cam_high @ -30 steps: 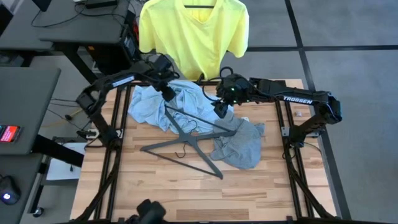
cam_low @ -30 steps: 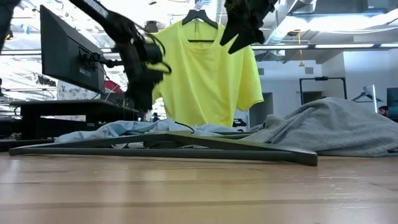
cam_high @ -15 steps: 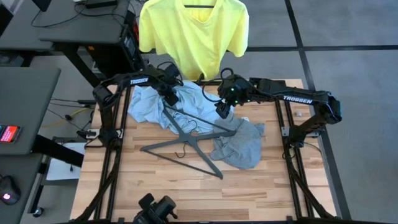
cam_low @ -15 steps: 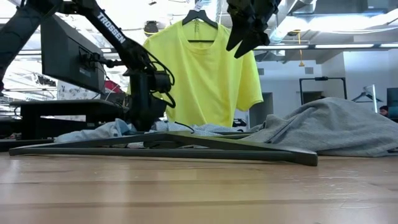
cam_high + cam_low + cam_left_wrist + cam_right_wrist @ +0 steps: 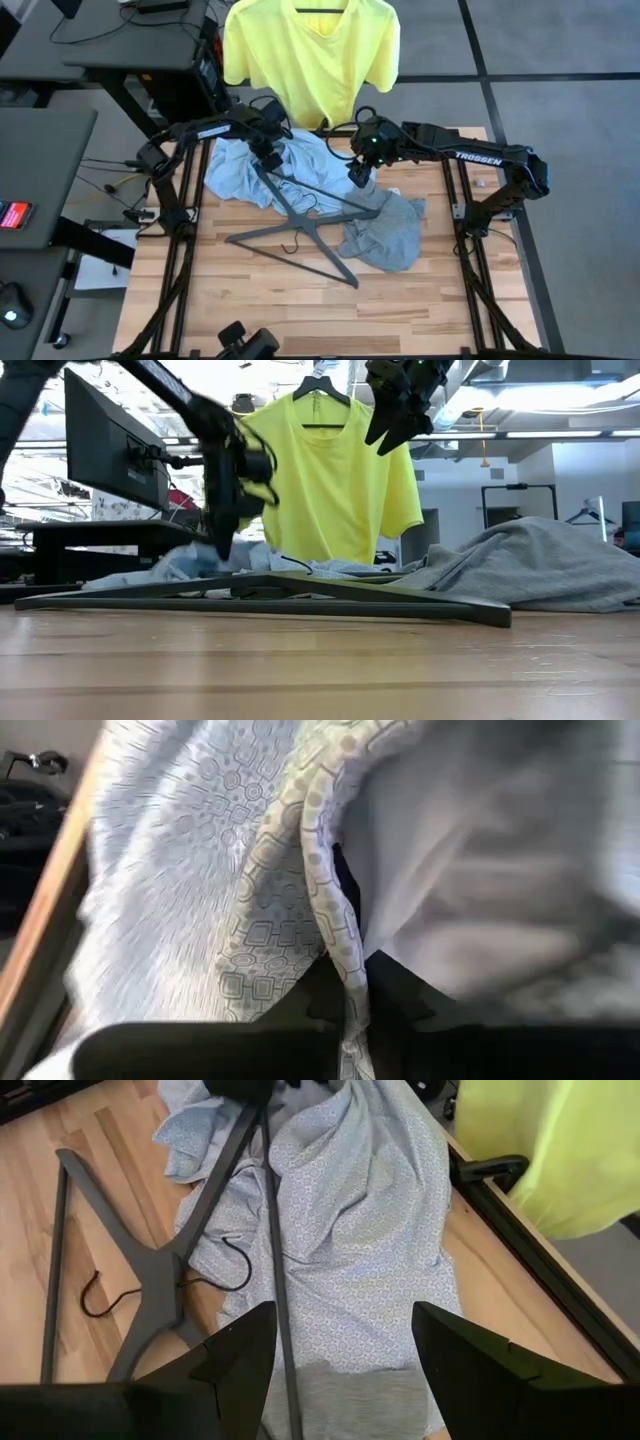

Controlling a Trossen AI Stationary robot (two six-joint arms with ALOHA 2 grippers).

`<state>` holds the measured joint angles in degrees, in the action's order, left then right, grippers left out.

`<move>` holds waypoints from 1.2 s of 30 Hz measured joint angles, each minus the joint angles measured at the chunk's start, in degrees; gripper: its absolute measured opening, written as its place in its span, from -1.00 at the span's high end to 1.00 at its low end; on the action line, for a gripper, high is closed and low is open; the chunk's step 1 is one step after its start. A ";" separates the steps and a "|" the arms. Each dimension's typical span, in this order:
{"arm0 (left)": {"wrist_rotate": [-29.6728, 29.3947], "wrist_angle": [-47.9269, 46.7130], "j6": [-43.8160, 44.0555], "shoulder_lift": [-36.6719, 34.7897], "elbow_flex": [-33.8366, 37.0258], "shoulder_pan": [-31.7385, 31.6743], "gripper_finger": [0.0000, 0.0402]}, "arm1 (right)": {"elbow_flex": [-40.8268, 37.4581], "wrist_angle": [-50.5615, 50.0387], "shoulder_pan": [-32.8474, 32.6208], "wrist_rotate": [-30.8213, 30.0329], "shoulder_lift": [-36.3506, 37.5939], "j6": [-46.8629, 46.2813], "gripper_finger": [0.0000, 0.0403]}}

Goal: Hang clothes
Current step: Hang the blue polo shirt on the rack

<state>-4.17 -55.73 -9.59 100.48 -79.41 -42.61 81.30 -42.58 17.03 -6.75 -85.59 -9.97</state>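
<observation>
High view: left gripper [image 5: 264, 160] just clenched on pale blue collared shirt [image 5: 300, 165], far-left on table [image 5: 250, 300]; lifting toward hanger [image 5: 300, 225] likely next. Right gripper [image 5: 356, 178] spread, hovering nearby.

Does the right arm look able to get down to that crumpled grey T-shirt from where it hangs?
Probably yes. The right gripper hangs with open jaws just beyond the crumpled grey T-shirt, nothing covering the cloth beneath; only a dark hanger overlaps its edge.
</observation>
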 joint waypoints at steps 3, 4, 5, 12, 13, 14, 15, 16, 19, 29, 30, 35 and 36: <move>3.98 -5.90 1.26 -5.13 -4.57 1.14 0.99 | 0.00 1.80 -0.01 0.05 0.01 0.87 -0.11; 5.42 -7.41 1.98 -6.66 -6.28 1.57 0.99 | 0.00 2.93 -0.01 0.07 0.00 0.97 -0.11; 7.18 -8.40 2.69 -8.20 -7.93 1.91 0.99 | 0.00 4.02 -0.01 0.09 0.00 0.99 -0.11; 13.20 -11.51 9.92 -15.56 -19.01 4.35 1.00 | 0.00 13.19 -1.15 1.07 0.00 0.99 -0.11; 13.21 -11.61 10.73 -16.19 -20.11 4.68 1.00 | 0.00 14.23 -1.51 1.08 0.01 0.97 -0.11; 13.21 -11.71 11.50 -16.71 -21.09 5.07 1.00 | 0.00 15.21 -1.95 1.08 0.00 0.97 -0.11; 13.21 -11.75 12.32 -17.19 -21.94 5.44 1.00 | 0.00 15.97 -2.43 1.08 0.00 0.97 -0.11; 13.26 -11.76 13.02 -17.53 -22.69 5.83 1.00 | 0.00 16.48 -2.88 1.08 0.01 0.97 -0.11; 13.39 -11.82 15.37 -18.05 -24.52 7.20 1.00 | 0.07 17.78 -4.56 1.08 -1.06 0.92 -0.11; 13.61 -10.84 17.35 -18.02 -25.42 8.65 1.00 | 0.07 27.90 -12.35 4.06 -8.14 -4.61 -0.11; 13.97 -10.73 16.75 -18.00 -25.42 8.65 1.00 | 0.07 29.78 -12.51 4.10 -9.28 -6.23 -0.11; 16.67 -10.41 14.42 -17.98 -25.42 9.29 1.00 | 0.10 40.62 -11.44 3.71 -16.96 -13.22 -0.11; 17.09 -10.47 13.98 -18.00 -25.42 9.64 1.00 | 0.69 42.20 -11.01 3.67 -18.56 -14.53 -0.11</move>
<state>12.91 -66.19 4.39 82.48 -104.84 -32.97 81.99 -0.38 6.01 -3.09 -104.15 -24.50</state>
